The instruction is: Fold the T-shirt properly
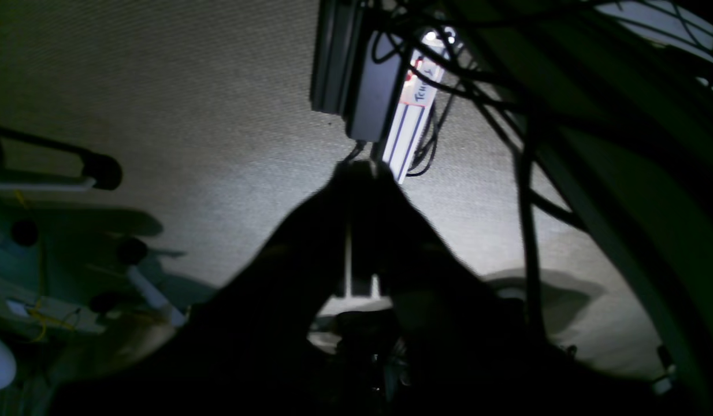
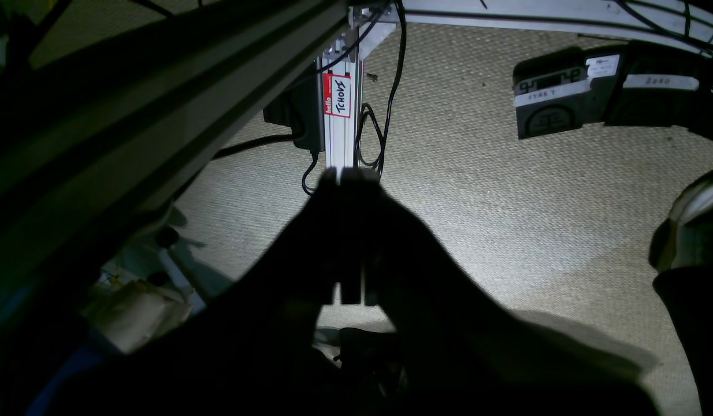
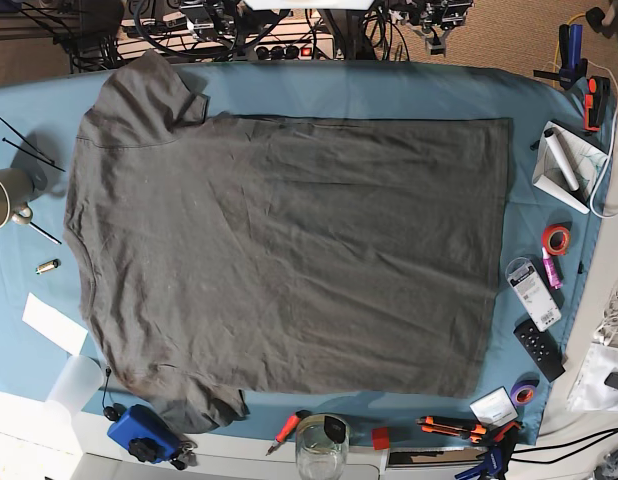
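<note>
- Both tools hang off the tabletop [image 3: 289, 78], wrists aimed at the carpet: my left tool [image 1: 361, 169] and my right tool [image 2: 351, 173] are each a dark silhouette with the fingers pressed together, gripping nothing.
- Spread flat, the T-shirt [image 3: 289, 240] covers most of the teal cloth, hem toward the base view's right, sleeves at upper left and lower left; parts of both arms appear at the top edge of that view.
- Clutter rings the cloth: a mug [image 3: 7, 197] at far left, a glass jar [image 3: 321, 445] near the front edge.
- Risk, as I judge it: a low sweep to the near sleeve could clip the jar; a shallow pinch could drag wrinkles and skew the fold.
</note>
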Robot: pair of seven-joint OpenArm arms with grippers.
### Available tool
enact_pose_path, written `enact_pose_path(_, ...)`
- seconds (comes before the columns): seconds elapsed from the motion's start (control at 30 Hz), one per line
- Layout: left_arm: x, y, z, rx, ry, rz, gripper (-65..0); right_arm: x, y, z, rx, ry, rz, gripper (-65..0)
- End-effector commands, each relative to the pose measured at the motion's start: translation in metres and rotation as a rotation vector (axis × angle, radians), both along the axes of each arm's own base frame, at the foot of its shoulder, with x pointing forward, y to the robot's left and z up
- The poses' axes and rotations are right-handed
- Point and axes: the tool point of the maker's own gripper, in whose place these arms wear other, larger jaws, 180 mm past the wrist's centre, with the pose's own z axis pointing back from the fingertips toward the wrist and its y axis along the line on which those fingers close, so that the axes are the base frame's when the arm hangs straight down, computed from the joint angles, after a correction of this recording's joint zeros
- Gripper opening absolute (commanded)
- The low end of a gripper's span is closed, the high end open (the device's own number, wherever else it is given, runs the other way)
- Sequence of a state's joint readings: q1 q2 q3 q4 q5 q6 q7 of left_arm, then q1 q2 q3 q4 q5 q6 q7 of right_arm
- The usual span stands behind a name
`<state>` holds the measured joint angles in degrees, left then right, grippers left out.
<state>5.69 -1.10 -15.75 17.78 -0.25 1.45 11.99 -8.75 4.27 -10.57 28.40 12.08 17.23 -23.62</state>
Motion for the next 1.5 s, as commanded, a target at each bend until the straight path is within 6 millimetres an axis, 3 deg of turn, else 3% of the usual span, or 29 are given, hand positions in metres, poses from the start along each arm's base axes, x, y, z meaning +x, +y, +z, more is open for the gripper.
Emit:
enact_pose_path(0.0,0.001,0.001,0.000,0.001,-0.001,-0.002,-65.0,0.002,0.000,0.001,0.006,-0.001,-0.002,-65.0)
enact_pose_path(0.9,0.003,0.001,0.000,0.003,-0.007,-0.002,-65.0,0.002,0.000,0.001,0.007,-0.001,-0.003,-65.0)
enact_pose_path(1.07,-0.002,0.005,0.000,0.007,0.007,-0.003,-65.0,-0.007,-0.001,0.002,0.004,0.046,0.010,-65.0)
enact_pose_path(1.2,-0.019,0.019,0.001,0.028,0.035,-0.006,-65.0,-0.014,-0.001,0.002,0.003,0.065,0.013,-65.0)
enact_pose_path(1.47,-0.057,0.078,0.011,0.117,0.046,0.055,-65.0,-0.031,-0.017,0.010,-0.018,0.036,0.031,-65.0)
